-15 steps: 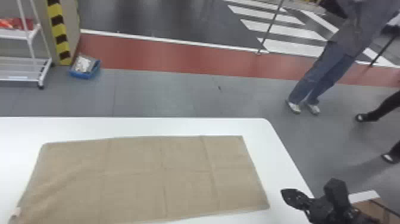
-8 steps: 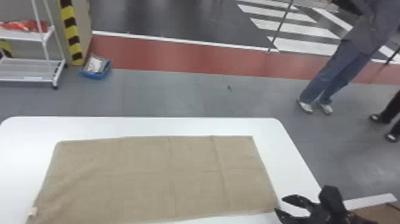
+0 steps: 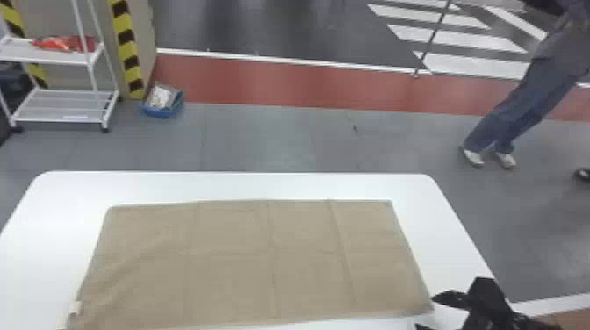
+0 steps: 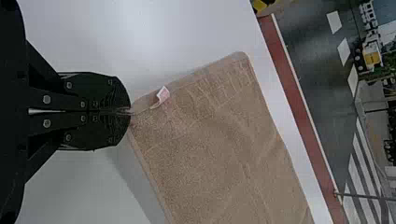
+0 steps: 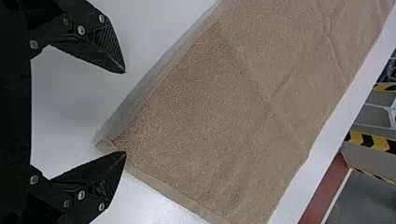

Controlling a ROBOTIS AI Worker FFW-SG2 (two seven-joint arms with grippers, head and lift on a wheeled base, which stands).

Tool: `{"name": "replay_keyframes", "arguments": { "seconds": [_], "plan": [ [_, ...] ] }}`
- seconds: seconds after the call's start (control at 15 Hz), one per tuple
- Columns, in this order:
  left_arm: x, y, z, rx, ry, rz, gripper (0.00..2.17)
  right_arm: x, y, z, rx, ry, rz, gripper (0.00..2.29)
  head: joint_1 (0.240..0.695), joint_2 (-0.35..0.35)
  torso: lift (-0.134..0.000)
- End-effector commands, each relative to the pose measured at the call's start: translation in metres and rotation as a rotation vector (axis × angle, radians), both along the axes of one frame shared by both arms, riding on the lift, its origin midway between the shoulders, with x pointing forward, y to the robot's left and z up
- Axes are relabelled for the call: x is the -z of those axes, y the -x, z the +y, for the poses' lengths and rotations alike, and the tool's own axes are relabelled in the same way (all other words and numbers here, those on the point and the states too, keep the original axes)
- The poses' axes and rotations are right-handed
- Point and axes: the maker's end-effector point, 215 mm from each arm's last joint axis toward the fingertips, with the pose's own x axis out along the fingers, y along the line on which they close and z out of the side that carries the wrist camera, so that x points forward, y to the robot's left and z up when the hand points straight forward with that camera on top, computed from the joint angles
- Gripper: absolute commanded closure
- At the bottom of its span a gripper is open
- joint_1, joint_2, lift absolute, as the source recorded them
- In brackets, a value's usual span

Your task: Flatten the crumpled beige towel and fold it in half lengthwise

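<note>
Since the earlier frames, we see the right gripper brought closer to a corner of the towel. Its fingers stand wide apart and empty, that corner between their tips. We find the left gripper closed, its fingers pinching another corner near the tag. Between both pairs of fingers, the towel lies spread on the bench.

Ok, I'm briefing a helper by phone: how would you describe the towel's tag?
Find the white table, then the beige towel spread on it. Go to the near left corner, pinched in the left claw. The tag sticks out from the edge close by, small and whitish with faint pinkish marks, unlike the plain beige cloth.
</note>
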Motion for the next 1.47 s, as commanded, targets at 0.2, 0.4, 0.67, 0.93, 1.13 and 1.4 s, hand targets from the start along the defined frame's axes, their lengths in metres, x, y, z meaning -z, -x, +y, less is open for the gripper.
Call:
{"name": "replay_keyframes", "arguments": {
  "seconds": [0.2,0.4,0.67,0.93,1.13,1.4],
  "plan": [
    [0.003,-0.002,-0.005,0.008,0.004,0.002,1.54,0.005,-0.013,-0.023,0.034,0.026,0.002,0.41,0.695,-0.245,0.0],
    [0.004,-0.002,-0.005,0.009,0.003,0.004,1.54,0.008,-0.018,-0.027,0.045,0.037,0.003,0.41,0.695,-0.262,0.0],
    [0.004,-0.003,-0.005,0.009,0.002,0.002,1.54,0.016,-0.021,-0.023,0.046,0.04,0.033,1.28,0.695,-0.264,0.0],
    [-0.001,-0.007,-0.005,0.014,-0.01,-0.007,1.54,0.008,-0.016,-0.022,0.04,0.023,0.05,1.95,0.695,-0.254,0.0],
    [-0.013,-0.012,-0.01,0.019,-0.01,-0.026,1.55,-0.015,-0.012,-0.024,0.046,0.006,0.033,1.95,0.695,-0.255,0.0],
    [-0.025,-0.01,-0.01,0.016,-0.032,-0.023,1.56,-0.054,-0.01,-0.034,0.069,-0.021,0.008,1.95,0.695,-0.268,0.0]
  ]
}}
